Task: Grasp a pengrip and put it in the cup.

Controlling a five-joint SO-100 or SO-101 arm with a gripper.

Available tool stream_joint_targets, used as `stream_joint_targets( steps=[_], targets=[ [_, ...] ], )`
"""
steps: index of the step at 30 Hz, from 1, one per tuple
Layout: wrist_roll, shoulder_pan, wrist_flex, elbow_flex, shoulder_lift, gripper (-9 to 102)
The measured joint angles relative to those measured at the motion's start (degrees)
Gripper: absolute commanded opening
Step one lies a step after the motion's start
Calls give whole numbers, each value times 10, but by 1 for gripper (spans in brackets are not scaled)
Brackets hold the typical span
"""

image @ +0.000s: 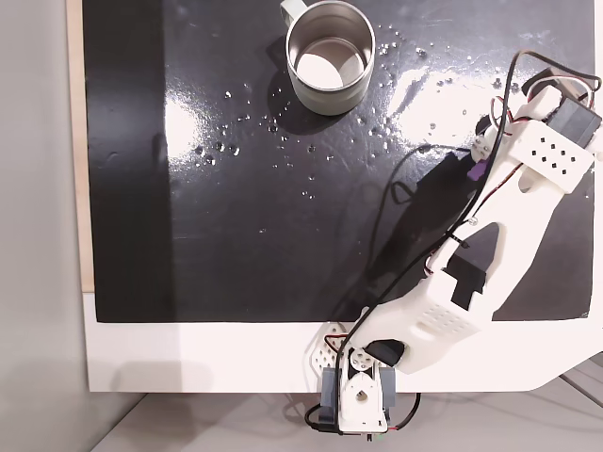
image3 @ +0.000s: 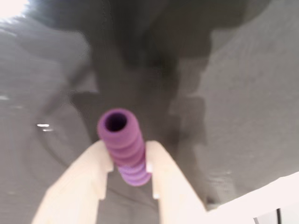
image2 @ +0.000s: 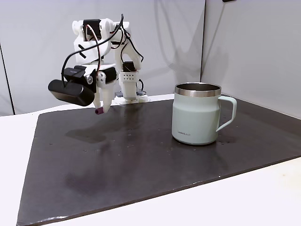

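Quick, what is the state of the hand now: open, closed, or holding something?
Hand: closed on the purple pengrip, lifted above the dark mat, away from the cup.

Glossy black mat [image: 236, 245] on white table [image: 188, 358]; grey wall panels [image2: 188, 37] behind; overhead glare.

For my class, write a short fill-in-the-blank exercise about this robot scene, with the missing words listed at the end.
1. The tool is shut on the ribbed pengrip, whose colour is ____.
2. In a fixed view, the pengrip is held ____ the dark mat, not resting on it.
3. The cup stands ____ on the mat.
4. Seen from above, the inside of the cup holds ____ pengrip.

Missing words: purple; above; upright; no
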Motion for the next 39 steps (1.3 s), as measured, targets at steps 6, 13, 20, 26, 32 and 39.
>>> stream_joint_targets(
  steps=[6,13,20,26,32,39],
  targets=[
    [37,-29,13,-23,56,0],
    [121,-106,21,-63,126,0],
    [230,-221,22,-116,146,0],
    [325,-308,22,-185,142,0],
    [400,-349,22,-255,83,0],
    [458,-372,22,-334,-4,0]
  ],
)
